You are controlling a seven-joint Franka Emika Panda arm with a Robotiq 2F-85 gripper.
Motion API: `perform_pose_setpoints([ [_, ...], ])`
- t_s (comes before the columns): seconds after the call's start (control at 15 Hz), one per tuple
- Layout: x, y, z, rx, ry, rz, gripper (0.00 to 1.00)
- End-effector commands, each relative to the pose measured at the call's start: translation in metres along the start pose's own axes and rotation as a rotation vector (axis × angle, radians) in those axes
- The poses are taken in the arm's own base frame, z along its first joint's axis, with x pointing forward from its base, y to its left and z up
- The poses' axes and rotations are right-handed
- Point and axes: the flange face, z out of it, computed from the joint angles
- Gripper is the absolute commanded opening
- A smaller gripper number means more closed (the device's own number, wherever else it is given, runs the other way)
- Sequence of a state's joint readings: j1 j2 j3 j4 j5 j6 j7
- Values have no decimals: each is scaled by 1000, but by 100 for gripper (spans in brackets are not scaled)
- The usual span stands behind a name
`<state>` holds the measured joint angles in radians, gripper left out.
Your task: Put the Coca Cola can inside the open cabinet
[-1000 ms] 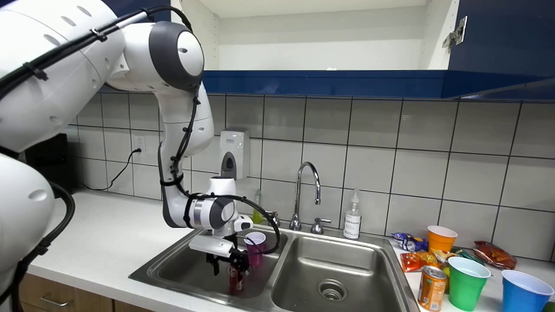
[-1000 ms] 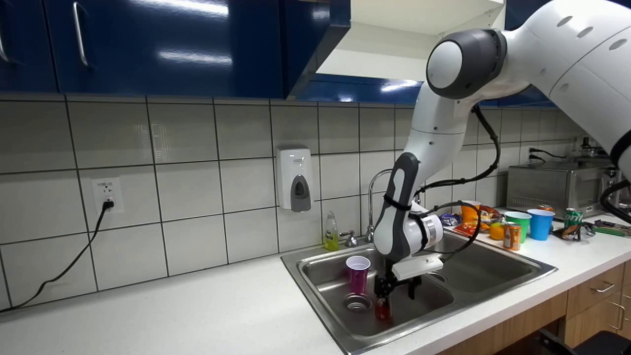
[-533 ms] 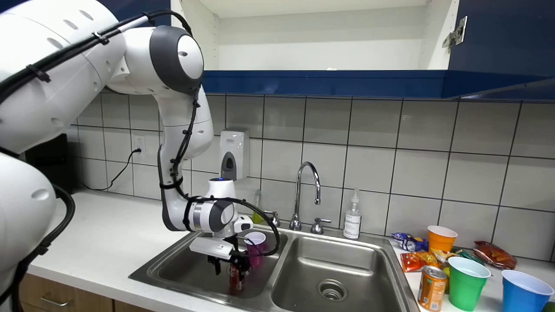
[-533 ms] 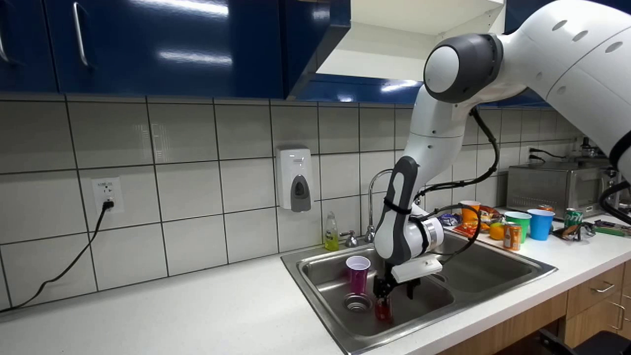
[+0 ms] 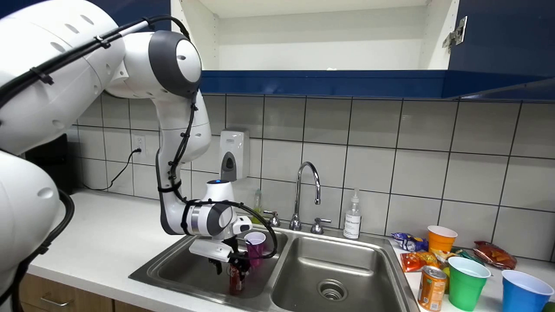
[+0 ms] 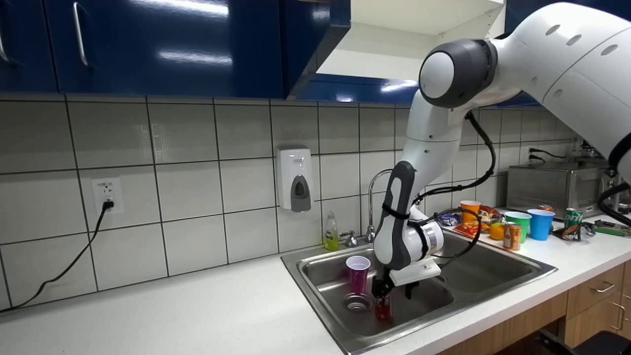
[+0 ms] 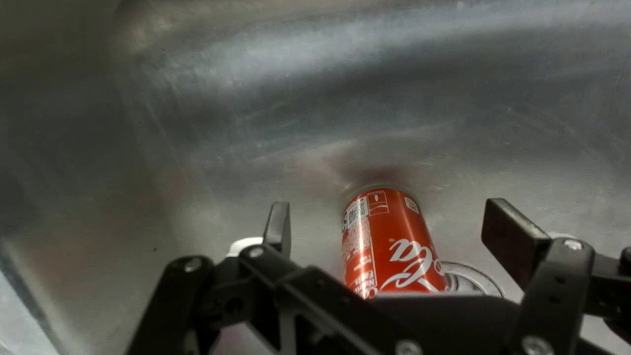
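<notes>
the coca cola can [image 7: 397,246] stands in the sink basin [image 6: 431,299], white script and a square code on its red side. the end effector [image 7: 396,230] hangs with fingers spread apart, the can between them in the wrist view. down the counter [image 6: 581,256], a green can [image 6: 573,217] seems to read sprite.

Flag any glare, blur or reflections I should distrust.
In the wrist view, the gripper looks soft toward the bottom, lettering on the Coca Cola can is legible, a reddish reflection tints the sink beside it; in an exterior view, light streaks glare off a blue cabinet door; in both exterior views, the Coca Cola can looks dark.
</notes>
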<state>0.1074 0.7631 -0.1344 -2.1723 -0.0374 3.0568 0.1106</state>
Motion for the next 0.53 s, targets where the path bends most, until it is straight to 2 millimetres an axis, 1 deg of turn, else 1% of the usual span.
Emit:
perform_pose_setpoints([
  [0.0,4,-2,3,-12,31,29,100],
  [0.47,6,-5,8,-26,57,24,100],
])
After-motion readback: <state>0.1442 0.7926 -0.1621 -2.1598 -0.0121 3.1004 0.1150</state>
